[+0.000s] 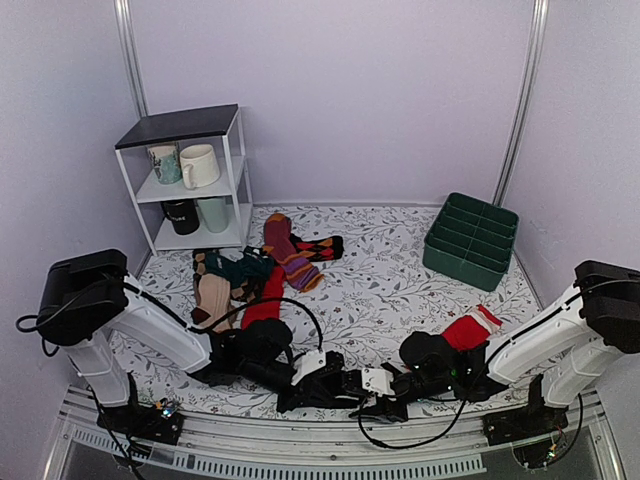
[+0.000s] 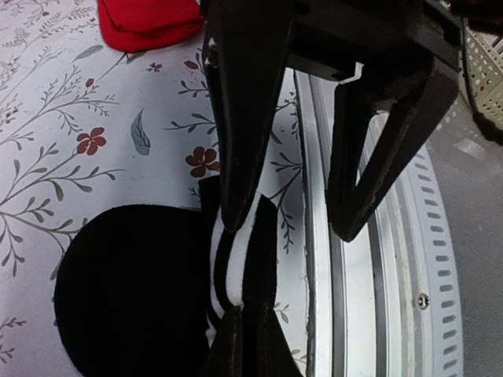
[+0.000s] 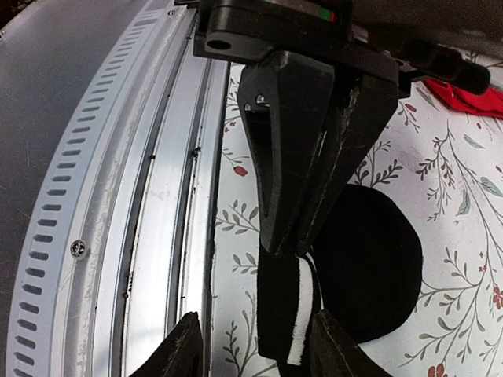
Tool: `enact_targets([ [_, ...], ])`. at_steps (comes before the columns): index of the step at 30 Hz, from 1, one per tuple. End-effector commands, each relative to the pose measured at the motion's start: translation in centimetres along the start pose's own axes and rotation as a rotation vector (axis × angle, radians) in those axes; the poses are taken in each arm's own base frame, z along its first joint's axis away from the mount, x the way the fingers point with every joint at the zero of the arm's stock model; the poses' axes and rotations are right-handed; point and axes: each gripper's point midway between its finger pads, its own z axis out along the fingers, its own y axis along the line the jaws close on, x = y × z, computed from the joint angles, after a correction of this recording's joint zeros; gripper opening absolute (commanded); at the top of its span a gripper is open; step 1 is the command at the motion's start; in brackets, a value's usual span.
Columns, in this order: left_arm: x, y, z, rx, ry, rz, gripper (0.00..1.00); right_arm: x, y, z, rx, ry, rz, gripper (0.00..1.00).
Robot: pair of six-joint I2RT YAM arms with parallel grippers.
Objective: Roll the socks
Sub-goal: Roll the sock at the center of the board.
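Note:
The black socks lie as a rounded black bundle [image 2: 126, 298] on the floral cloth at the near edge, also visible in the right wrist view [image 3: 365, 259]. Their white-striped cuff [image 2: 236, 267] sticks out toward the metal rail. My left gripper is shut on this cuff [image 3: 302, 314]. My right gripper is open, with one finger [image 2: 236, 157] resting on the cuff and the other over the rail. In the top view the left gripper [image 1: 335, 385] and the right gripper [image 1: 385, 385] meet tip to tip and hide the socks.
The metal rail [image 3: 157, 196] runs along the table's near edge beside both grippers. A red sock with a white cuff [image 1: 470, 328] lies by the right arm. A pile of coloured socks [image 1: 250, 275], a white shelf with mugs [image 1: 195, 180] and a green bin [image 1: 470, 240] stand further back.

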Motion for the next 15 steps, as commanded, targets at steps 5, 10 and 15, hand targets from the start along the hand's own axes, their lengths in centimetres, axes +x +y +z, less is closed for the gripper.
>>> enact_targets([
  [5,8.2,0.0,-0.1,0.021,0.268,-0.174,0.0,1.6,-0.5,1.3,0.047,0.088,-0.024,0.47],
  [10,8.3,0.1,-0.2,0.032,0.259,-0.186,0.0,2.7,-0.5,2.4,0.039,0.14,-0.018,0.42],
  [15,8.2,0.1,-0.3,0.041,0.238,-0.184,0.0,4.0,-1.1,3.1,0.066,0.213,0.036,0.25],
])
